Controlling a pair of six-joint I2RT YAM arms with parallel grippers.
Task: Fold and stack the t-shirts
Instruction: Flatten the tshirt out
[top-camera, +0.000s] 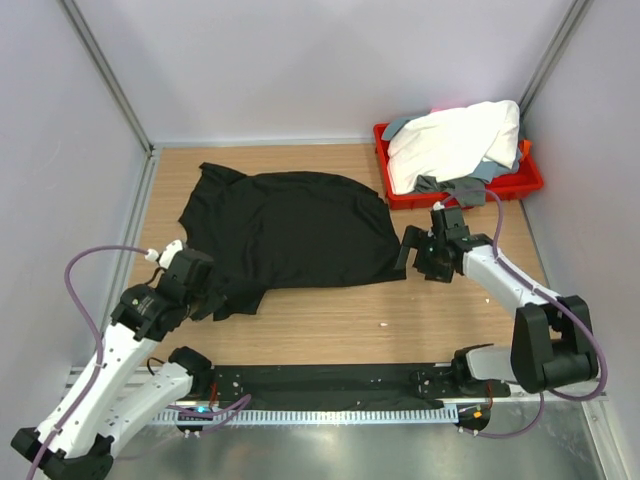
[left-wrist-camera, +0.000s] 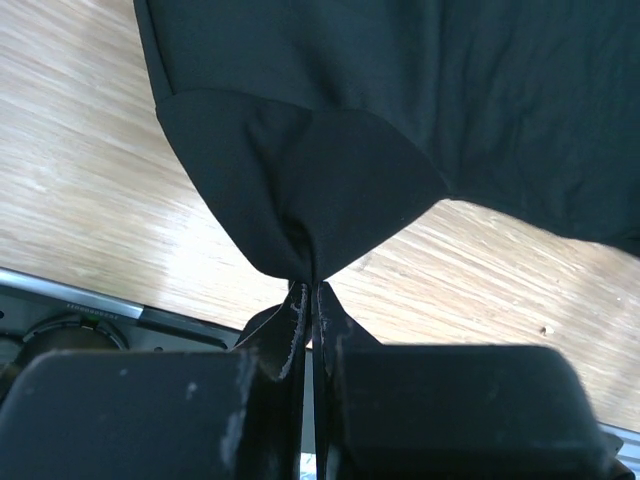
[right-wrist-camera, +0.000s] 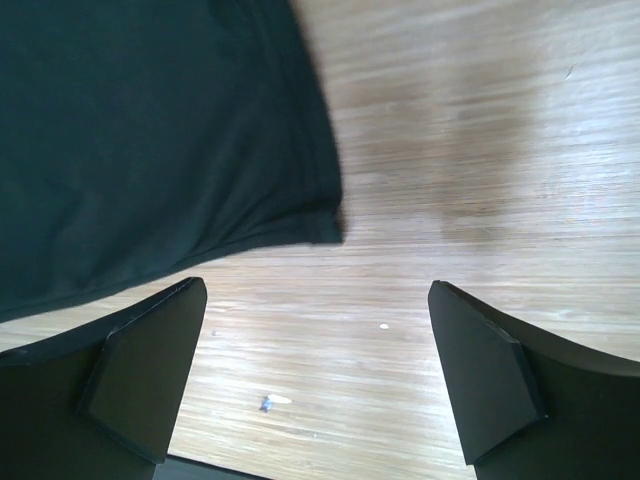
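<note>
The black t-shirt (top-camera: 290, 230) lies spread on the wooden table. My left gripper (top-camera: 205, 300) is shut on its near left corner; the left wrist view shows the fabric (left-wrist-camera: 300, 190) pinched between the closed fingertips (left-wrist-camera: 310, 290). My right gripper (top-camera: 412, 258) is open and empty just right of the shirt's near right corner (right-wrist-camera: 320, 225), its fingers (right-wrist-camera: 150, 370) above bare wood. The white t-shirt (top-camera: 455, 140) and the grey t-shirt (top-camera: 440, 185) lie bundled in the red tray (top-camera: 530, 182).
The red tray stands at the back right against the wall. White enclosure walls surround the table. A black rail (top-camera: 330, 385) with the arm bases runs along the near edge. Small crumbs (right-wrist-camera: 270, 402) lie on the wood.
</note>
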